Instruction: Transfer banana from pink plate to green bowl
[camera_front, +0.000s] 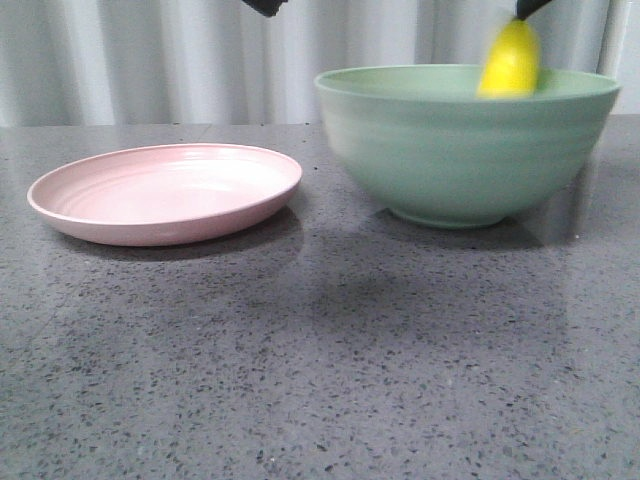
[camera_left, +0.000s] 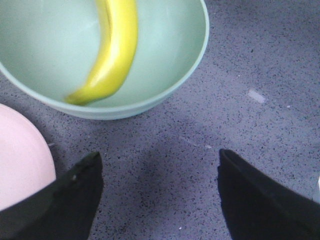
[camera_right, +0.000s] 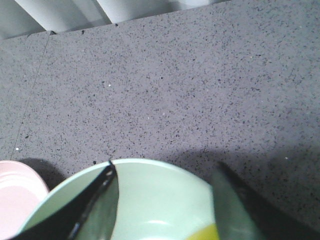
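The yellow banana (camera_front: 510, 62) shows blurred and upright, its lower part inside the green bowl (camera_front: 465, 150) at the right. In the left wrist view the banana (camera_left: 112, 55) lies over the green bowl's (camera_left: 185, 75) inside. My right gripper (camera_right: 164, 172) is open above the bowl (camera_right: 160, 200), and a yellow bit of banana (camera_right: 207, 233) shows near one finger. Only its tip (camera_front: 530, 8) shows in the front view, just above the banana. The pink plate (camera_front: 165, 190) at the left holds nothing. My left gripper (camera_left: 160, 165) hangs open over bare table between plate (camera_left: 20, 160) and bowl.
The grey speckled table (camera_front: 320, 360) runs from the front edge to a pale curtain (camera_front: 150, 60) at the back. Plate and bowl stand side by side with a small gap between them. My left arm's tip (camera_front: 265, 6) shows at the top edge.
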